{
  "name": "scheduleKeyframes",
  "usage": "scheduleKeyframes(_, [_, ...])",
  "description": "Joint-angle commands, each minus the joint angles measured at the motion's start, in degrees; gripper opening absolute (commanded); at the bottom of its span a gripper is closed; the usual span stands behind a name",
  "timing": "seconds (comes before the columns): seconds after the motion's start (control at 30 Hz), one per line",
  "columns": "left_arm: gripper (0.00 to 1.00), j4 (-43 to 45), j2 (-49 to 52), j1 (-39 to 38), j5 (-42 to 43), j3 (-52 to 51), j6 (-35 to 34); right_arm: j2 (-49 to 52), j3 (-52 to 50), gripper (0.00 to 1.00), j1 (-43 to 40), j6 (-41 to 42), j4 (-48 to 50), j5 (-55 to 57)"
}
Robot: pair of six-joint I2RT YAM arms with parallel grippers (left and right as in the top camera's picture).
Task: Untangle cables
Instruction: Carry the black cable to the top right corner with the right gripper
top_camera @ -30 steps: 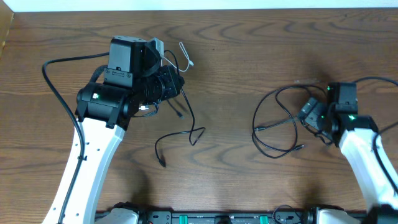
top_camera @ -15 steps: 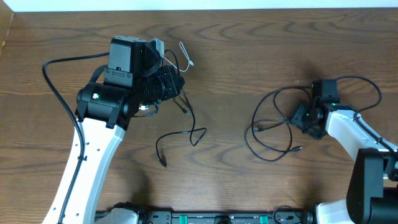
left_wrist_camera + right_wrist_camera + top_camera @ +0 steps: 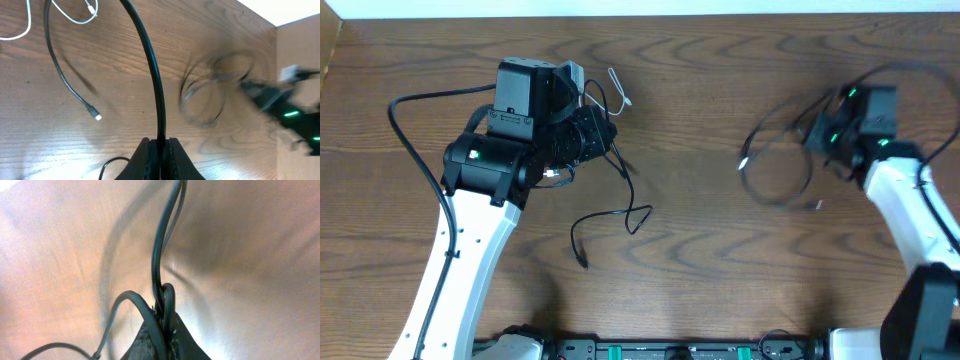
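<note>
Cable loop (image 3: 770,197) hangs centreward from the right gripper (image 3: 164,317), clamped on it; left gripper (image 3: 160,142) pinches the other black cable (image 3: 151,60); white cable (image 3: 618,85) beside.

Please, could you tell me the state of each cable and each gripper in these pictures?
Left gripper: shut on the left black cable.
Right gripper: shut on the right black cable.
Left black cable: gripped, partly lying on the table.
Right black cable: gripped, looped, blurred.
White cable: on the table, not gripped.
</note>
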Motion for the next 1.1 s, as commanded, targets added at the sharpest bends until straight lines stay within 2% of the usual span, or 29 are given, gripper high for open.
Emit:
scheduleKeyframes(0.0, [0.08,0.00,-0.07,-0.13,0.52,0.04,1.01,-1.77,6.86,0.01,-1.66,-6.10,2.27,10.27])
scheduleKeyframes(0.3, [0.08,-0.17,-0.07,-0.13,0.52,0.04,1.01,4.83,20.09,0.01,-9.53,-16.85,12.41,17.38])
scheduleKeyframes(0.57, [0.08,-0.17,-0.07,-0.13,0.52,0.04,1.01,24.35,44.81,0.01,-18.08,-23.54,12.59,22.36])
scheduleKeyframes(0.7, [0.08,-0.15,-0.07,-0.13,0.52,0.04,0.98,32.89,60.94,0.01,-20.35,-24.17,11.37,23.93])
scheduleKeyframes(0.77, [0.08,-0.15,-0.07,-0.13,0.50,0.04,0.98,36.22,69.83,0.01,-21.16,-21.03,5.97,20.13])
scheduleKeyframes(0.9, [0.08,-0.15,-0.07,-0.13,0.52,0.04,0.96,38.07,72.06,0.01,-22.29,-15.43,-1.53,9.11])
scheduleKeyframes(0.97, [0.08,-0.13,-0.07,-0.13,0.52,0.04,0.90,39.63,71.67,0.09,-22.49,-14.95,-6.16,7.85])
scheduleKeyframes(1.07, [0.08,-0.15,-0.07,-0.13,0.52,0.04,0.52,42.95,70.90,0.40,-22.56,-13.27,-11.41,10.16])
